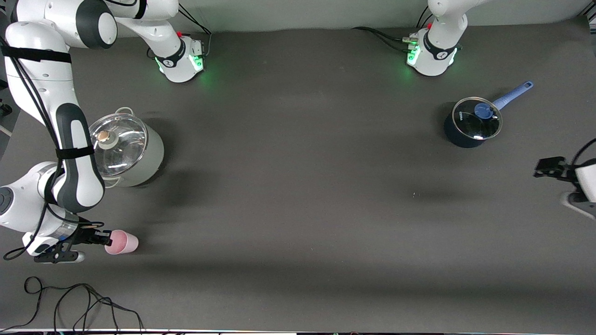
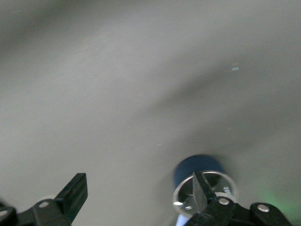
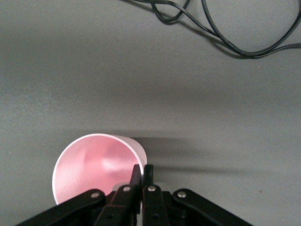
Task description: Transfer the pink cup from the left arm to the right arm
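Observation:
The pink cup is pale pink, small and has no handle. It is tipped on its side, low over the table at the right arm's end. My right gripper is shut on its rim. In the right wrist view the fingers pinch the wall of the cup, with one finger inside the mouth. My left gripper is open and empty, up over the table edge at the left arm's end. In the left wrist view there is nothing between its fingers.
A grey pot with a glass lid stands by the right arm. A small blue saucepan with a lid stands near the left arm's base and shows in the left wrist view. Black cable lies by the front edge.

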Action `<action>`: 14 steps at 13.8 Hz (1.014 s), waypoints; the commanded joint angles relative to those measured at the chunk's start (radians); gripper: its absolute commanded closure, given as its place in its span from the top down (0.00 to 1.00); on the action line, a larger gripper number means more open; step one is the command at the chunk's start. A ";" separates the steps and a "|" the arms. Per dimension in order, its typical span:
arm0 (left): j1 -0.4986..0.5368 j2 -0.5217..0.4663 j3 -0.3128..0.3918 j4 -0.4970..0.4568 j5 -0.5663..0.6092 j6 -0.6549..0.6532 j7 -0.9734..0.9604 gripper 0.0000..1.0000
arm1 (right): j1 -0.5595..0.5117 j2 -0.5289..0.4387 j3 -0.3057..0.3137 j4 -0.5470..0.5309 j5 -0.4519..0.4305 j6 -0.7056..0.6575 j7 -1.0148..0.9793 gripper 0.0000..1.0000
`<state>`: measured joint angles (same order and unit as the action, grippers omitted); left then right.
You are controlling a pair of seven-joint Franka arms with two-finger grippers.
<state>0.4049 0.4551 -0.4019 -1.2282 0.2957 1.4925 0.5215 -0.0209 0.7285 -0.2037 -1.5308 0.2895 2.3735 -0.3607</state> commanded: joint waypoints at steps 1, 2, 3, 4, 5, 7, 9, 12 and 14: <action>0.005 -0.009 0.008 0.003 0.091 0.034 -0.002 1.00 | 0.001 0.006 0.000 -0.003 0.034 0.019 -0.038 0.00; 0.005 -0.001 0.008 0.003 0.121 0.037 0.000 1.00 | 0.001 0.006 0.000 -0.003 0.034 0.020 -0.038 0.00; 0.002 0.005 0.008 0.000 0.149 0.041 0.006 1.00 | 0.001 0.006 0.000 -0.003 0.034 0.020 -0.038 0.05; -0.001 0.008 0.006 -0.007 0.152 0.038 0.075 1.00 | 0.001 0.006 0.000 -0.003 0.033 0.020 -0.038 0.21; -0.004 0.007 0.006 -0.004 0.148 0.035 0.169 1.00 | 0.001 0.006 0.000 -0.003 0.033 0.020 -0.038 0.39; 0.000 -0.003 0.005 0.000 0.110 0.031 0.186 1.00 | 0.001 0.006 0.000 -0.003 0.033 0.018 -0.038 0.90; 0.009 -0.018 0.008 0.003 -0.004 0.018 0.021 1.00 | -0.001 0.003 0.000 -0.003 0.031 0.010 -0.041 0.99; 0.026 -0.053 0.002 0.003 -0.140 -0.066 -0.313 1.00 | 0.007 -0.006 -0.003 -0.003 0.017 0.006 -0.041 0.99; 0.016 -0.090 0.000 -0.002 -0.232 -0.109 -0.479 1.00 | 0.010 -0.021 -0.011 -0.002 0.011 -0.032 -0.044 0.99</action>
<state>0.4254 0.4183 -0.3978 -1.2189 0.1337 1.4304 0.2067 -0.0182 0.7343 -0.2039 -1.5277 0.2913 2.3742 -0.3741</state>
